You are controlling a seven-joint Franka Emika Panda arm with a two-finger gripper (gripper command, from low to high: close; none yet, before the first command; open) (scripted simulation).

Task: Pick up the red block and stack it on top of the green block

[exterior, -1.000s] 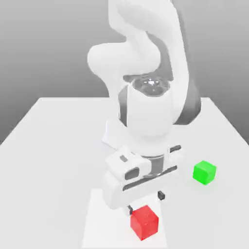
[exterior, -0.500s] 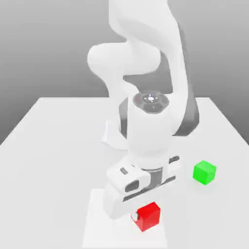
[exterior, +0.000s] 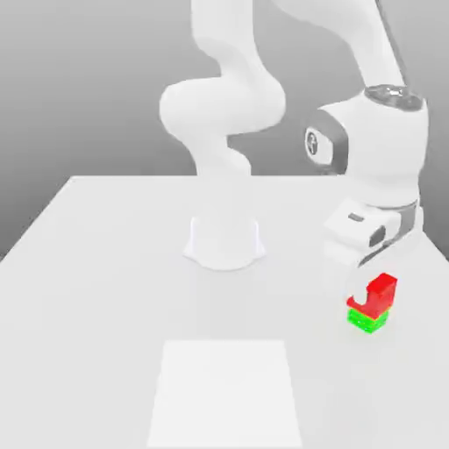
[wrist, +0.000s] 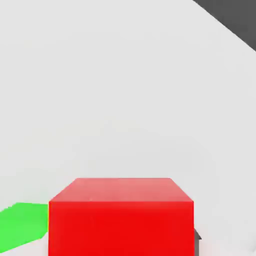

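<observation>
Tool (exterior: 372, 294) gripping red blk (exterior: 380, 296), green blk (exterior: 367, 321) offset in hand view, so early release risks a topple!

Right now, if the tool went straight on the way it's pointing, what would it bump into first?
Probably the green block: the tool points down, gripping the red block, which would meet it first. I can't tell how much gap is left, or whether they're already touching.

arm (exterior: 222, 123): glossy white, smooth rounded segments
joint trim: dark grey bands
wrist (exterior: 381, 145): white, bulky, grey cap on top
hand (exterior: 359, 230): white, dark oval inset
</observation>
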